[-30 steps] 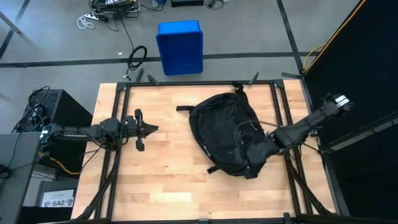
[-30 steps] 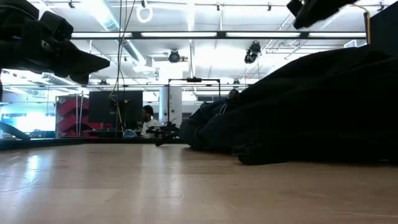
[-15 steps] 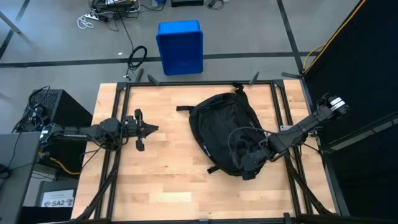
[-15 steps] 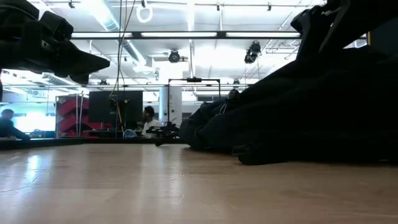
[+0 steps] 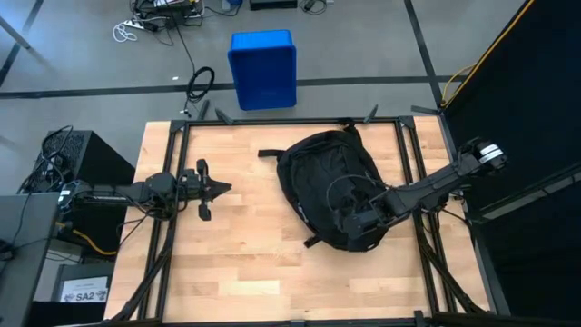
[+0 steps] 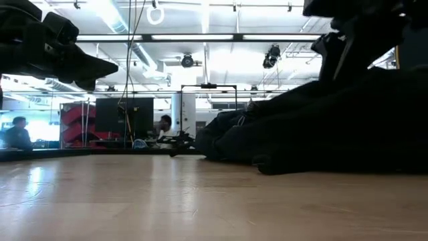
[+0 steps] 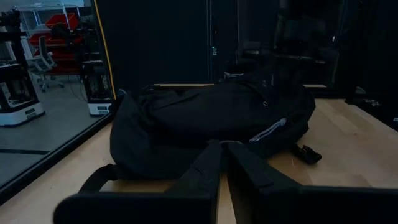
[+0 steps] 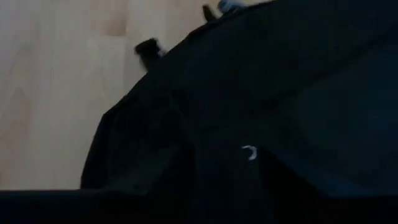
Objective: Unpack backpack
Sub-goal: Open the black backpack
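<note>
Your backpack (image 5: 329, 186) lies right of centre on the bench (image 5: 236, 245), long axis running from far-left to near-right. Your right gripper (image 5: 356, 221) sits over its near end; whether its fingers grip fabric, you cannot tell. Your left gripper (image 5: 216, 188) waits clenched, well apart.

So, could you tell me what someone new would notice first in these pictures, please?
The large black backpack lying on the right half of the wooden table stands out first. The right tool is down on the backpack's near end, while the left tool waits shut over the table's left side. A blue bin sits on the floor beyond.
</note>
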Available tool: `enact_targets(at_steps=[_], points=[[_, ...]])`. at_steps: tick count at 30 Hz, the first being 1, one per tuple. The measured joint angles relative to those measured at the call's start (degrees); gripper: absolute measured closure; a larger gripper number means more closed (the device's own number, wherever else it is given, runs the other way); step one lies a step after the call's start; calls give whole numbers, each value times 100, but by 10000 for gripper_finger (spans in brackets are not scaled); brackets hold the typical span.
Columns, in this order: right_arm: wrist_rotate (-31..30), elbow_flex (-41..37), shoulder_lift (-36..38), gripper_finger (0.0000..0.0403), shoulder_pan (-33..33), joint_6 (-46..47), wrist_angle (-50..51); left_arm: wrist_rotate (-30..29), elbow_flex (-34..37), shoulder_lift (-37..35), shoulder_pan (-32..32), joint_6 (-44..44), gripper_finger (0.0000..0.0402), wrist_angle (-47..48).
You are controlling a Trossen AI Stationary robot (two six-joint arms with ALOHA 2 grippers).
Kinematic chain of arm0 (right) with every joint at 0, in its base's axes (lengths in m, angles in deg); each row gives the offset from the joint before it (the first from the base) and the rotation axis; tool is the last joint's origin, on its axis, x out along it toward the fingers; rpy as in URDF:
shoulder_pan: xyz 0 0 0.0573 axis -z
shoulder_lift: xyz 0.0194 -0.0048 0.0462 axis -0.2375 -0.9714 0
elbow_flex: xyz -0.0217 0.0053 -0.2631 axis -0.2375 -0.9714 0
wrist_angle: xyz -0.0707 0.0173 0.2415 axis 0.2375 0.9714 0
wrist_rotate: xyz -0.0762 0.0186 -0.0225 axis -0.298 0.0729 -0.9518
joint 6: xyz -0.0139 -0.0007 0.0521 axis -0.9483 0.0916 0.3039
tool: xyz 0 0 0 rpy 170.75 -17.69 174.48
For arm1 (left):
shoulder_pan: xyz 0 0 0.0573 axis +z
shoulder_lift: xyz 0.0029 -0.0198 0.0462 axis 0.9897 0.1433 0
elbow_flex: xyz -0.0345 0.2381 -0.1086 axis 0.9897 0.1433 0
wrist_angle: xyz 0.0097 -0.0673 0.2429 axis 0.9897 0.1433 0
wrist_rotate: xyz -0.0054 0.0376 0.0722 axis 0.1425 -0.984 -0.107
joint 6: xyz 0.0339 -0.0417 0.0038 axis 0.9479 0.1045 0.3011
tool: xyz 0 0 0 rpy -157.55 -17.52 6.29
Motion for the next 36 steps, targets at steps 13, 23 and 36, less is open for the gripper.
enact_targets(at_steps=[13, 23, 36], points=[[604, -7, -501, 401, -156, -200, -42, 0, 0, 2, 0, 1, 401, -7], [-86, 580, 264, 403, -851, -323, -81, 0, 0, 4, 0, 0, 401, -606], [-420, 787, 465, 402, -1105, -311, -153, -52, -2, 11, 0, -874, 401, -1402]])
